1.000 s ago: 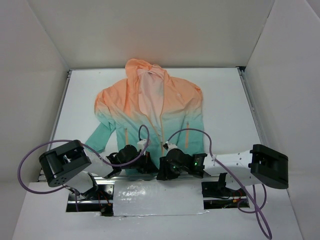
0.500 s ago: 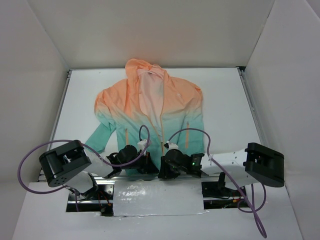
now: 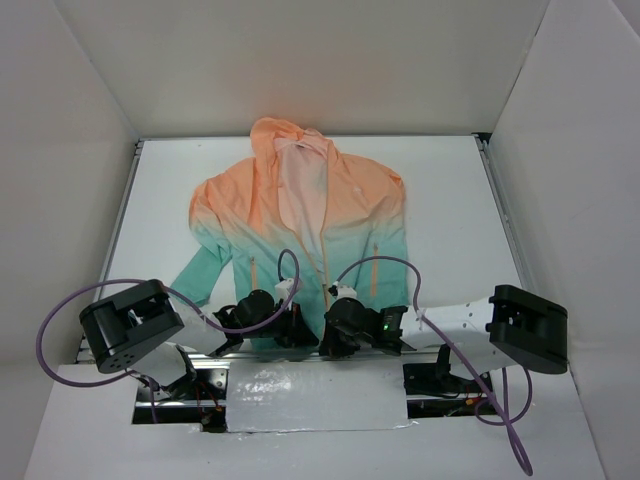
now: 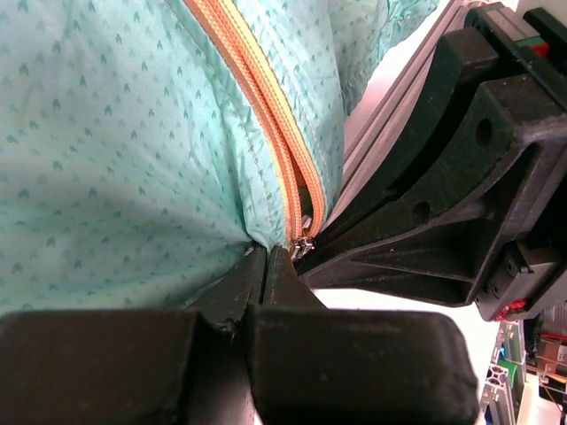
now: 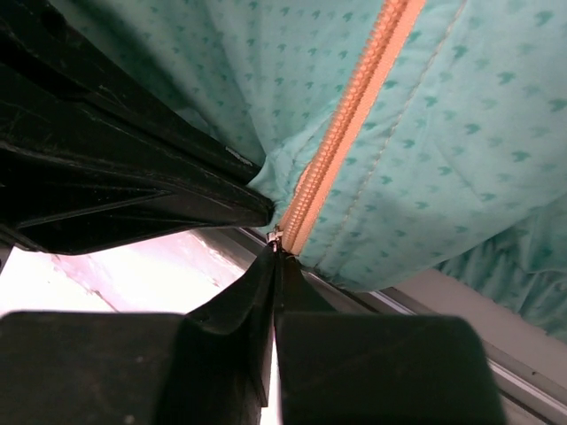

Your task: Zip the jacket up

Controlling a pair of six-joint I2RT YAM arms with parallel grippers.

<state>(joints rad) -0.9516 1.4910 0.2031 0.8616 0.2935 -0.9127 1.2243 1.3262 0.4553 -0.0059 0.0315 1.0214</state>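
Two grippers at the hem of the jacket, near edge of the table.
Left gripper pinches the teal hem, right gripper is closed at the metal pull at the foot of the orange zipper; hood toward the far edge.

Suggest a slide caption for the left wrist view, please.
Left gripper pinches the jacket hem beside the orange zipper.

- My left arm lies low, reaching inward; the left gripper is pinched closed on the jacket hem.
- My right arm mirrors it; the right gripper is closed at the zipper's metal pull, just beside the left one.
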